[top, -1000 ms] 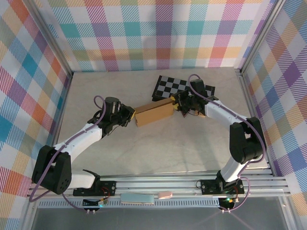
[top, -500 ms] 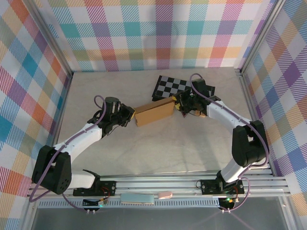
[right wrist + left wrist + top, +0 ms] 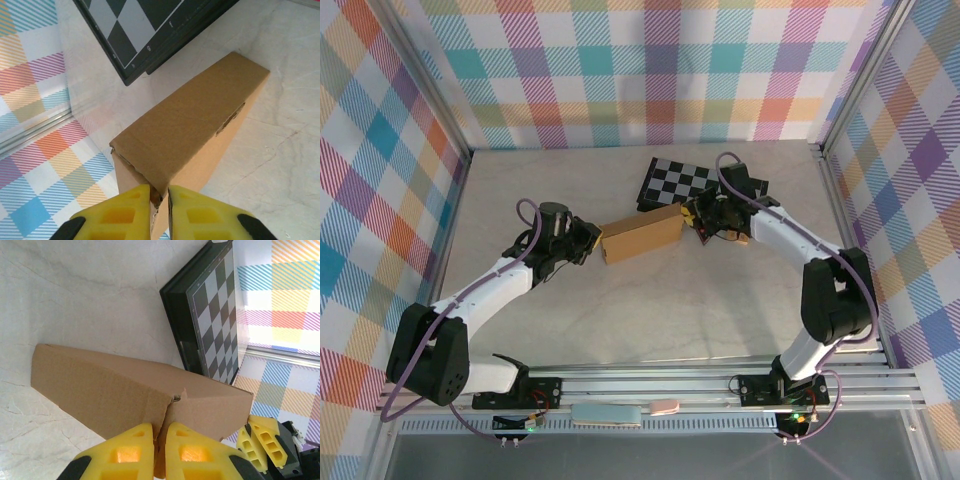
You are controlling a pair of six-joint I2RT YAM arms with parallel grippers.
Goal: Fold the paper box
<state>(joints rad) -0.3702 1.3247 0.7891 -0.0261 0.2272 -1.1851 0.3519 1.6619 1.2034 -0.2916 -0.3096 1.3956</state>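
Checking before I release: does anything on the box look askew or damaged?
The paper box looks closed and square. Only the end corner at each tool gapes slightly, its flap edge not seated flush.

Overhead and close wrist cameras share paper box (image 3: pixel 642 237).

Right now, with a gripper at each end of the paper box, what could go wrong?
1. The left gripper and the right gripper each pinch only a thin edge of the paper box; a pull could tear the cardboard or slip off it.
2. The checkered board lies close behind the box; a push backward could knock it.
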